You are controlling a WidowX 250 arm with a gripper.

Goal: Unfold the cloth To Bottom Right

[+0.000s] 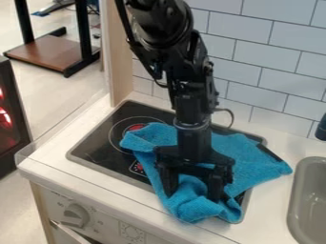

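The gripper (193, 193) hangs down over the front part of the stove with its two fingers spread apart. Its fingertips are down at the blue cloth (248, 155), and a raised, bunched part of the cloth shows between them. The cloth lies crumpled across the black cooktop, one part stretching to the upper left and another toward the right, past the cooktop's right edge. Its front end is bunched near the counter's front edge. The arm and gripper hide the middle of the cloth.
Around the black cooktop (98, 152) runs the white counter (47, 159). A grey sink (312, 200) is set in at the right. The tiled wall (261, 57) rises behind. A stove knob (75, 215) sits on the front panel below the counter's edge.
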